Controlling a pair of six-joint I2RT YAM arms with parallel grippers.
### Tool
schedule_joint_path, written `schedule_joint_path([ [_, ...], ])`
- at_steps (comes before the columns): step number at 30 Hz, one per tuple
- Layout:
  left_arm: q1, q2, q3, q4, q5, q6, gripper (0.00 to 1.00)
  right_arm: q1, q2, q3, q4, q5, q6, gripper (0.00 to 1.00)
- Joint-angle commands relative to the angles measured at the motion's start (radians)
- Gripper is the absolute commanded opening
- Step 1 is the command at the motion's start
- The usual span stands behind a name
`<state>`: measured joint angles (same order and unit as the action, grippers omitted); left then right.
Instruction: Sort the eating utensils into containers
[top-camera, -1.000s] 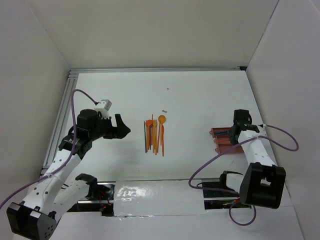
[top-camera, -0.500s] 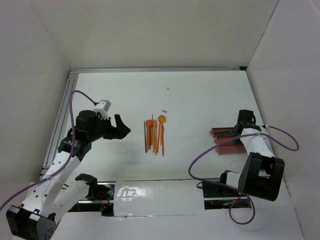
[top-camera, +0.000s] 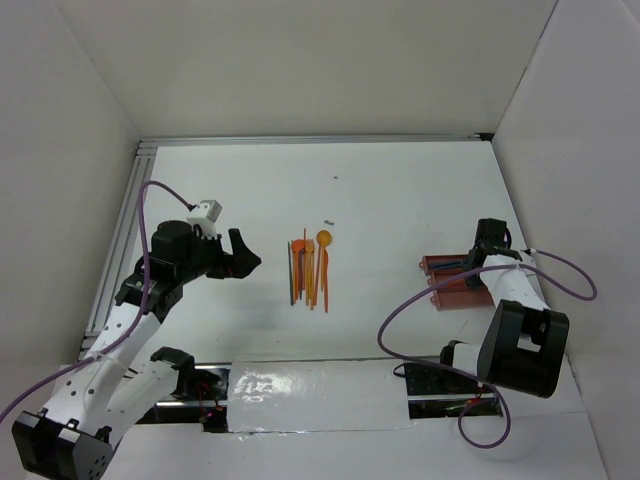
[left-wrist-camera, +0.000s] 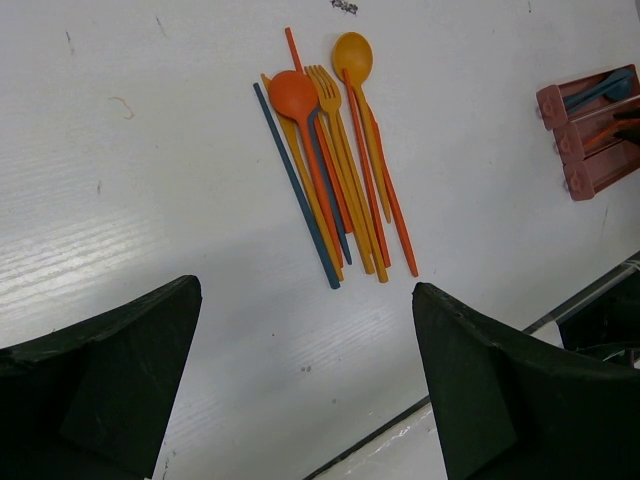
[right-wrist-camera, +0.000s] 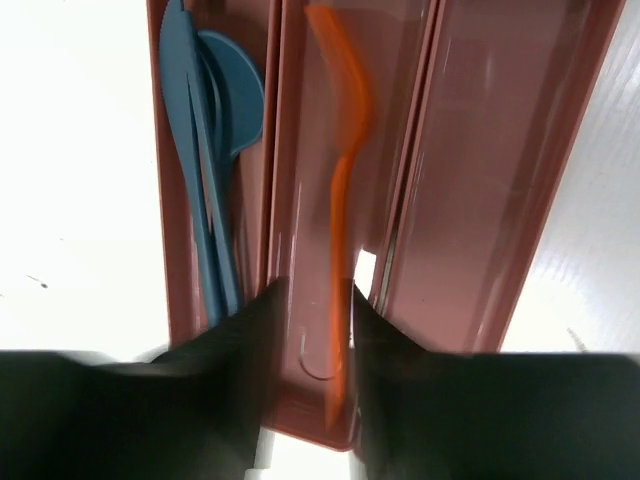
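A pile of eating utensils (top-camera: 310, 270), mostly orange with a blue stick, lies mid-table; the left wrist view shows this pile (left-wrist-camera: 335, 170) ahead of my left gripper (left-wrist-camera: 305, 290), which is open, empty and short of it. The reddish-brown containers (top-camera: 445, 282) sit at the right. My right gripper (right-wrist-camera: 312, 300) hangs over the near end of the middle trough (right-wrist-camera: 300, 200), jaws apart. An orange utensil (right-wrist-camera: 345, 150) lies in that trough, its handle beside the right finger (right-wrist-camera: 400, 380). Blue utensils (right-wrist-camera: 205, 130) fill the left trough; the right trough (right-wrist-camera: 490, 180) shows nothing inside.
White walls enclose the table on three sides, and a metal rail (top-camera: 120, 240) runs along its left edge. A purple cable (top-camera: 420, 320) loops off the right arm near the tray. A small dark speck (top-camera: 329, 222) lies just beyond the pile.
My right gripper has shifted slightly right over the tray and its jaws have parted, letting go of the orange utensil into the middle trough. The left arm has not moved.
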<state>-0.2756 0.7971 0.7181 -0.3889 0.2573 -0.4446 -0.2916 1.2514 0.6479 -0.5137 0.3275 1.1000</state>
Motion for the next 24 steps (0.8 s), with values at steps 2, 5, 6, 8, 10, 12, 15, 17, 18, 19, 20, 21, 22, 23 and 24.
schedule_joint_path([
  [2, 0.004, -0.004, 0.007, 0.027, 0.003, 0.007, 1.0, -0.009, -0.023, 0.027, -0.011, -0.005, 0.004, 0.51],
  [5, 0.004, -0.009, 0.012, 0.024, 0.003, 0.006, 1.0, -0.014, -0.061, 0.054, -0.037, -0.04, -0.006, 0.56],
  [6, 0.004, -0.012, 0.015, 0.021, 0.0, 0.004, 1.0, -0.014, -0.091, 0.07, -0.037, -0.065, -0.017, 0.56],
  [8, 0.004, -0.016, 0.017, 0.018, -0.001, 0.003, 1.0, -0.005, -0.13, 0.12, -0.037, -0.102, -0.069, 0.56],
  [10, 0.004, -0.022, 0.02, 0.012, 0.0, -0.002, 1.0, 0.029, -0.182, 0.157, 0.035, -0.166, -0.217, 0.57],
  [12, 0.004, -0.022, 0.026, -0.011, -0.009, -0.006, 1.0, 0.126, -0.199, 0.226, 0.084, -0.186, -0.262, 0.62],
  [15, 0.003, -0.016, 0.044, -0.05, -0.013, -0.023, 1.0, 0.326, -0.135, 0.341, 0.084, -0.208, -0.373, 0.65],
  [17, 0.004, -0.022, 0.043, -0.062, -0.016, -0.025, 1.0, 0.441, -0.074, 0.398, 0.058, -0.17, -0.413, 0.65],
  [18, 0.004, -0.025, 0.041, -0.071, -0.021, -0.026, 1.0, 0.56, -0.041, 0.436, 0.058, -0.154, -0.425, 0.65],
  [19, 0.001, -0.027, 0.04, -0.076, -0.024, -0.026, 1.0, 0.621, 0.018, 0.45, 0.049, -0.106, -0.434, 0.64],
  [20, 0.001, -0.03, 0.038, -0.083, -0.03, -0.028, 1.0, 0.681, 0.048, 0.46, 0.038, -0.084, -0.428, 0.61],
  [21, 0.004, -0.027, 0.038, -0.105, -0.041, -0.042, 1.0, 0.778, 0.075, 0.473, 0.023, -0.068, -0.436, 0.6],
  [22, 0.003, -0.022, 0.052, -0.114, -0.05, -0.046, 1.0, 0.819, 0.129, 0.473, 0.005, -0.052, -0.431, 0.59],
  [23, 0.001, -0.022, 0.058, -0.123, -0.055, -0.046, 1.0, 0.854, 0.152, 0.484, -0.011, -0.036, -0.43, 0.58],
  [24, 0.001, -0.021, 0.061, -0.136, -0.055, -0.045, 1.0, 0.908, 0.175, 0.484, -0.035, -0.036, -0.417, 0.53],
])
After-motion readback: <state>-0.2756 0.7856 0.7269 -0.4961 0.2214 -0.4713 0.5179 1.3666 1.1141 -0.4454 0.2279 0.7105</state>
